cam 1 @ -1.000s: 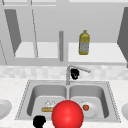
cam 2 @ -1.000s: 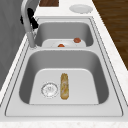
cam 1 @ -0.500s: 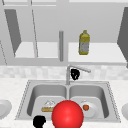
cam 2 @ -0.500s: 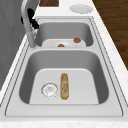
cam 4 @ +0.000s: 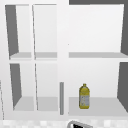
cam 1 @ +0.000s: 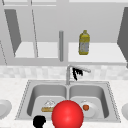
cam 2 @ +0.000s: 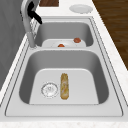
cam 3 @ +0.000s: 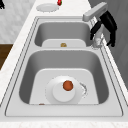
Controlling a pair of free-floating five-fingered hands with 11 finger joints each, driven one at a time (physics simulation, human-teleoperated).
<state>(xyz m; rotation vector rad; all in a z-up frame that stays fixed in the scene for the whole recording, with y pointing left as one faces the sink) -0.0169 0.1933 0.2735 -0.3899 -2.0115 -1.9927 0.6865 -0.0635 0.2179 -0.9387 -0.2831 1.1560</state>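
In the front view, the right hand (cam 1: 77, 73) was seen at the frame's centre, just under the faucet spout (cam 1: 79, 68), its fingers pointing down and curled round nothing; the left hand (cam 1: 39, 121) was seen at the lower left, its fingers not readable. In the left side view, the hand (cam 2: 33, 13) was found at the upper left against the faucet (cam 2: 28, 25). In the right side view, the hand (cam 3: 108, 27) was shown at the upper right, draped over the faucet neck (cam 3: 97, 37), fingers hanging loosely on either side.

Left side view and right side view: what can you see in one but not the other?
Left side view alone: the drain beside the bread roll lying along the near basin.

Right side view alone: the white plate whole, with a round brown food on it.

Both: the double sink, the faucet and the black hand at its spout.
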